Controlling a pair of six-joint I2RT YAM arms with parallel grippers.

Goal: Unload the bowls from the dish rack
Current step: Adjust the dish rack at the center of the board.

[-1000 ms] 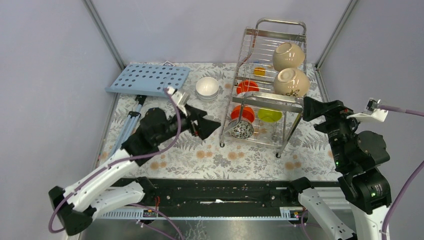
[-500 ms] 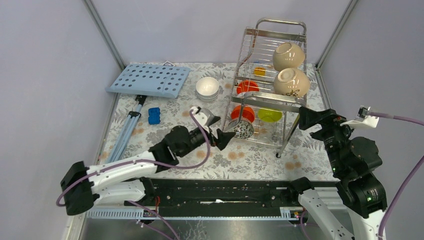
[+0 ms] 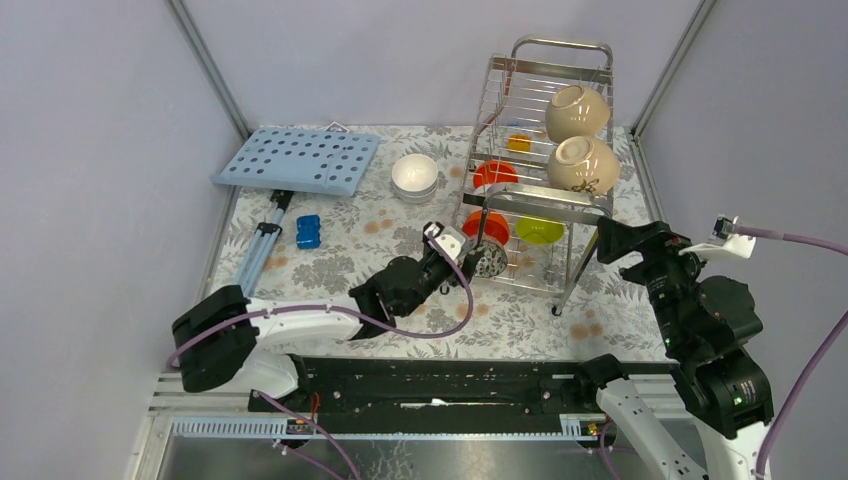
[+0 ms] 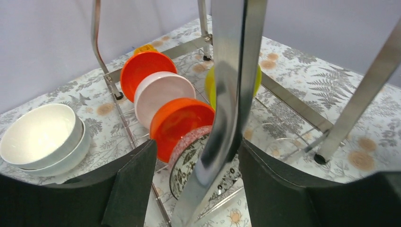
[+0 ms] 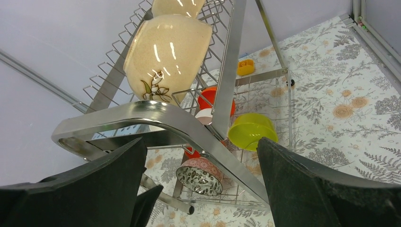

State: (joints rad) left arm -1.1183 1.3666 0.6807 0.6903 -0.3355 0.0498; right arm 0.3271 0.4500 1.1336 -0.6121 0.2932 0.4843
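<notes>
The steel wire dish rack (image 3: 540, 110) stands at the back right. Its top tier holds two cream bowls (image 3: 582, 164). The lower tier holds orange-red bowls (image 4: 182, 124), a white bowl (image 4: 163, 94), a lime-green bowl (image 3: 539, 230) and a black-and-white speckled bowl (image 3: 487, 260) at the near end. My left gripper (image 3: 470, 258) is open at the rack's near left leg (image 4: 227, 109), its jaws either side of the leg. My right gripper (image 3: 622, 240) is open beside the rack's right front corner (image 5: 156, 118), holding nothing.
Two stacked white bowls (image 3: 414, 177) sit on the flowered cloth left of the rack. A light-blue perforated board (image 3: 296, 159) lies at the back left, with a small blue block (image 3: 308, 231) and a folded tripod (image 3: 258, 247) in front of it. Grey walls close in both sides.
My left arm has stretched forward and low across the table to the right, bringing its open gripper up to the rack's near left leg. My right gripper has shifted only slightly.
</notes>
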